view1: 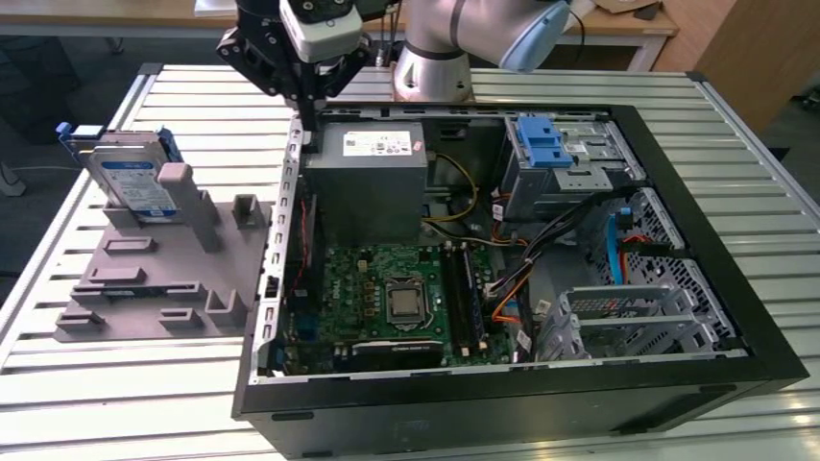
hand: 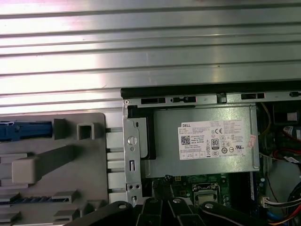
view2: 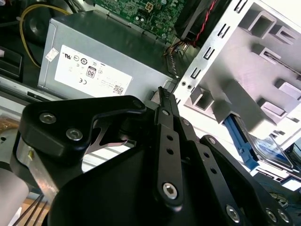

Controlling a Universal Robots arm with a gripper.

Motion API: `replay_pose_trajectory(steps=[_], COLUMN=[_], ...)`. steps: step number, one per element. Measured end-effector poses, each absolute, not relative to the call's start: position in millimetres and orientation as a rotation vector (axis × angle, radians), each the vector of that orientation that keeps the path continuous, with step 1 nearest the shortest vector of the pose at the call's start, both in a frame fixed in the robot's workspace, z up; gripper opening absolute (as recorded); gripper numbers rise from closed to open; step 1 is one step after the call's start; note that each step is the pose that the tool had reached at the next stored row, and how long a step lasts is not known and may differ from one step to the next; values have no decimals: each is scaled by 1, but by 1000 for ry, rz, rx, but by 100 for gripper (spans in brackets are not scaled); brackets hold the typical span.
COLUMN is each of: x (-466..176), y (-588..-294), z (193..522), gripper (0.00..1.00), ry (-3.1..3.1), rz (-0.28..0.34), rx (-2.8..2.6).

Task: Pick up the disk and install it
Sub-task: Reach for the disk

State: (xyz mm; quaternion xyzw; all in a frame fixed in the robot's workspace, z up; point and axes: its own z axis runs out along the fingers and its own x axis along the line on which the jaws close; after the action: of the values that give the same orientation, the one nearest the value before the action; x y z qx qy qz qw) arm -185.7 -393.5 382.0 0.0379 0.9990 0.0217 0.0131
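The gripper (view1: 307,117) hangs closed and empty over the edge of the open computer case (view1: 513,418), near the grey power supply (view1: 369,187). The disk (view1: 133,184) stands upright in a grey holder (view1: 154,279) on the table (view1: 115,389), at the exterior view's left, well apart from the gripper.

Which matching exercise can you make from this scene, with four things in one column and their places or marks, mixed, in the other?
1 disk
2 power supply
3 drive cage
4 gripper

a carries a blue latch
b stands in the grey holder, outside the computer case
c hangs over the case's wall
d bears a white sticker

Pairs: 1-b, 2-d, 3-a, 4-c.
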Motion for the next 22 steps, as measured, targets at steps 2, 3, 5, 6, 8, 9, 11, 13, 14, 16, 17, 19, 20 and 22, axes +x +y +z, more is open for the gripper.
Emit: replay_pose_trajectory(steps=[2,3,5,6,8,9,11,13,14,16,17,19,20,22], x=[-186,-187,-188,-188,-189,-189,-190,-190,-191,-192,-192,-193,-193,-194], y=[-394,-394,-394,-394,-394,-394,-393,-394,-393,-393,-393,-394,-394,-393], z=[382,382,382,381,381,381,381,381,381,380,380,380,380,380], gripper=[11,11,11,11,11,11,11,11,11,11,11,11,11,11], ry=[3113,3113,3113,3113,3113,3113,3113,3113,3113,3113,3113,3113,3113,3113], rz=[68,68,68,68,68,68,68,68,68,68,68,68,68,68], rx=[118,118,118,118,118,118,118,118,118,118,118,118,118,118])
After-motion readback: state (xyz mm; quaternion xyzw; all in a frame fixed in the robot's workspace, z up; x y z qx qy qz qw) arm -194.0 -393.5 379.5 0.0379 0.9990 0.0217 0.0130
